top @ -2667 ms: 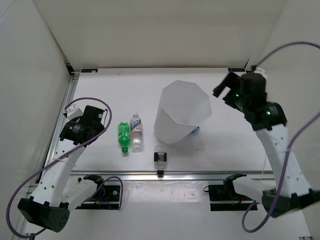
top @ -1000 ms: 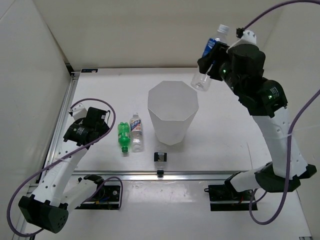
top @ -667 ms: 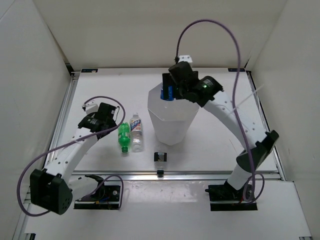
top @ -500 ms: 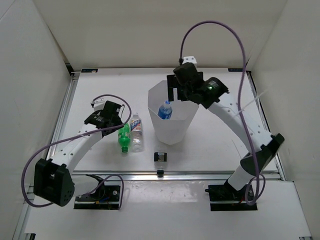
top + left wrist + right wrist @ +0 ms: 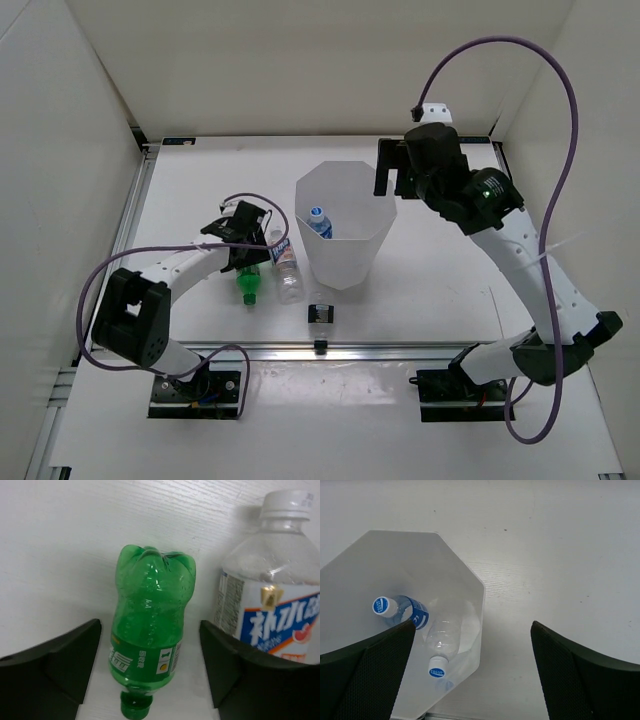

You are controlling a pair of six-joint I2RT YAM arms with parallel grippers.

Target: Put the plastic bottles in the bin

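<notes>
The blue-label bottle [image 5: 401, 611] has dropped into the translucent eight-sided bin [image 5: 427, 560].

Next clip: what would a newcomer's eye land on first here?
The tall white bin at centre holds a blue-labelled bottle and a plain clear bottle. Left of it, the open left hand straddles the green bottle lying on the table, beside the white-red labelled bottle. The open right hand hangs by the bin's far rim.

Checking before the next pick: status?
Left gripper open, straddling green bottle. Right gripper open, empty, above bin. Blue-label bottle and plain clear bottle inside. White-red label bottle crowds left gripper.
</notes>
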